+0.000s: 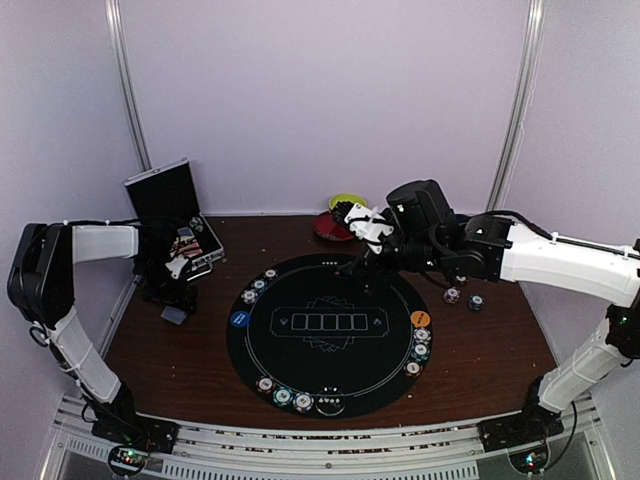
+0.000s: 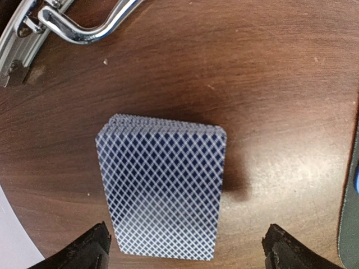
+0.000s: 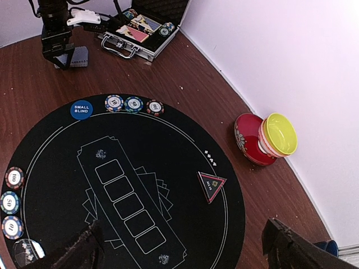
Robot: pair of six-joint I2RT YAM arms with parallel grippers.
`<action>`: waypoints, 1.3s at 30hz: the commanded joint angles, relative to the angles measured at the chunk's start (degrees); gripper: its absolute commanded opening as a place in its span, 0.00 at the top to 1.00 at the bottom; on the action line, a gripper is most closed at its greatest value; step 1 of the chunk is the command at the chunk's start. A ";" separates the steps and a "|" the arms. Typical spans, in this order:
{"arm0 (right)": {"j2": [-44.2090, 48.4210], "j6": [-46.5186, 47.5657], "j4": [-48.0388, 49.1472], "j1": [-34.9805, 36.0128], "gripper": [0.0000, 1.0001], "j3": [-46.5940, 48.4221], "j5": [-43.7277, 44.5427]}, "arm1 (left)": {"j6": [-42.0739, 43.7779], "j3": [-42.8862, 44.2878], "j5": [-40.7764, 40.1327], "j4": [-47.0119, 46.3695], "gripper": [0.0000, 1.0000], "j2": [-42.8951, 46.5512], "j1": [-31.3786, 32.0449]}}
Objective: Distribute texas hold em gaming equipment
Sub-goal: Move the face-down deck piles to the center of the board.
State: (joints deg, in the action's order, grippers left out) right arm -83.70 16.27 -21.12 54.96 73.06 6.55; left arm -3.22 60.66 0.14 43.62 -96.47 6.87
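Right now the left hand (image 2: 189, 249) hangs wide open astride the deck of cards (image 2: 162, 190), which lies face down on the table left of the black mat (image 1: 330, 372), apparently lined up for a pinch. The right hand (image 3: 185, 249), also open and empty, hovers above the mat's far edge, probably waiting its turn.

Blue-backed deck (image 2: 162, 188) lies squared, face-down; striped chips (image 3: 133, 104) line the mat (image 3: 185, 151) rim.

Top cam sits high behind the arm bases, looking down over the whole counter (image 1: 500, 350); left wrist cam faces straight down, close on the card deck (image 2: 162, 188); right wrist cam rides higher, angled across the round mat (image 3: 185, 129) toward the open case (image 3: 160, 8), both shared with top view.
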 commanded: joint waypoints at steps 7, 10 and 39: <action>1.70 -0.19 1.35 0.17 0.00 -0.94 1.45 | 1.41 2.64 -1.00 -0.26 0.02 -3.17 -1.99; 1.61 -0.19 1.35 0.16 0.00 -0.98 1.43 | 1.59 2.92 -1.02 -0.28 0.02 -3.86 -1.99; 2.21 0.25 1.79 0.19 0.00 -1.43 1.72 | 4.53 4.82 2.15 -0.90 0.18 -12.47 -2.04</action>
State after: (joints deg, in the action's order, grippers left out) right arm -83.44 16.34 -20.75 54.96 72.47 7.05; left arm 0.19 66.89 0.51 44.60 -106.43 5.28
